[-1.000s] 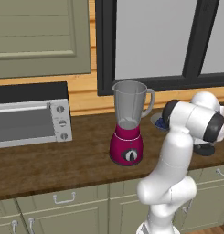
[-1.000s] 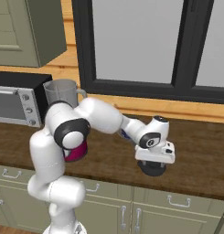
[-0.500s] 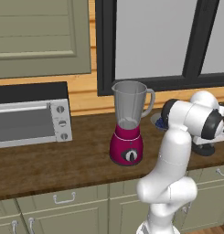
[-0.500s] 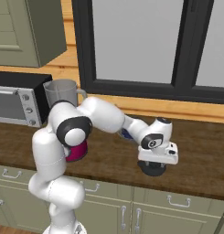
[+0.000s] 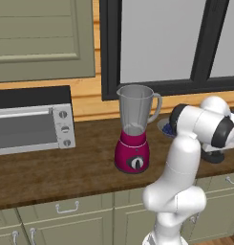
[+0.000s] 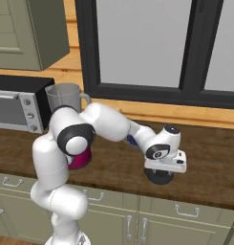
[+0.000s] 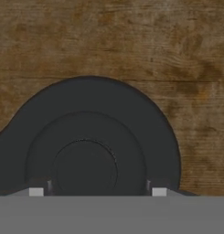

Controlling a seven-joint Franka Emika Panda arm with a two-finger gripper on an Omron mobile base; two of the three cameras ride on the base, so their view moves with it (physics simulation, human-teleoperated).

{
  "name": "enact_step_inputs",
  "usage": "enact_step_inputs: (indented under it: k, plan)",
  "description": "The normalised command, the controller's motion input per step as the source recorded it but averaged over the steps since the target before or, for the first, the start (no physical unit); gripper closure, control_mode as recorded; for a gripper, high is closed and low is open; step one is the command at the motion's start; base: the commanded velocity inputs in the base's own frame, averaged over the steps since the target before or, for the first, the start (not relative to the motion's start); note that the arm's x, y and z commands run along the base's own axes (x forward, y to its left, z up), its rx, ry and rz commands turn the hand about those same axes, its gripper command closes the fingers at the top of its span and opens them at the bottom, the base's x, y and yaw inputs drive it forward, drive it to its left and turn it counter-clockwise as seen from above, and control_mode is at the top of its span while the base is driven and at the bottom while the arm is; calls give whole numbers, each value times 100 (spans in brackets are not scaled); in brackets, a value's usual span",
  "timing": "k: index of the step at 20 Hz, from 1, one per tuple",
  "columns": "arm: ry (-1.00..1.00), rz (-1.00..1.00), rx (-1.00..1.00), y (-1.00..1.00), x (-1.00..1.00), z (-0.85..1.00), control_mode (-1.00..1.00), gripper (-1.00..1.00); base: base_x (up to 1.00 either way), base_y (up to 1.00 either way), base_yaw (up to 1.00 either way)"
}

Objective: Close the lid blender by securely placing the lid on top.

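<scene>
The lid is a dark round cap lying flat on the wooden counter, right of the blender. My gripper points straight down onto it, with the open fingertips spread wide around its raised middle ring. From the right base view the lid sits directly under the hand, gripper still open over it. The lid peeks out below my wrist in the left base view. The blender stands upright with its clear jar open at the top; my arm partly hides the blender from the right.
A silver toaster oven stands at the counter's left end. A shallow bowl of blue berries sits behind my arm, between blender and lid. The window frame and wooden wall back the counter. Cabinet doors hang above left.
The fingers have stayed wide open over the lid's raised ring. The hand has sunk slightly toward the lid; the lid has stayed on the counter.
</scene>
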Motion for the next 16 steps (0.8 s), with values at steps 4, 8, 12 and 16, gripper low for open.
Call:
enact_step_inputs:
  k: [4, 8, 12, 16]
  plan:
    - [-7, 0, 0, 18, 12, -10, -100, -100, 0, 0, 0]
    - [-1, 0, 0, 22, 18, -9, -100, -100, 0, 0, 0]
    - [0, 0, 0, 29, 25, -12, -100, -100, 0, 0, 0]
    - [0, 0, 0, 25, 29, -16, -100, -100, 0, 0, 0]
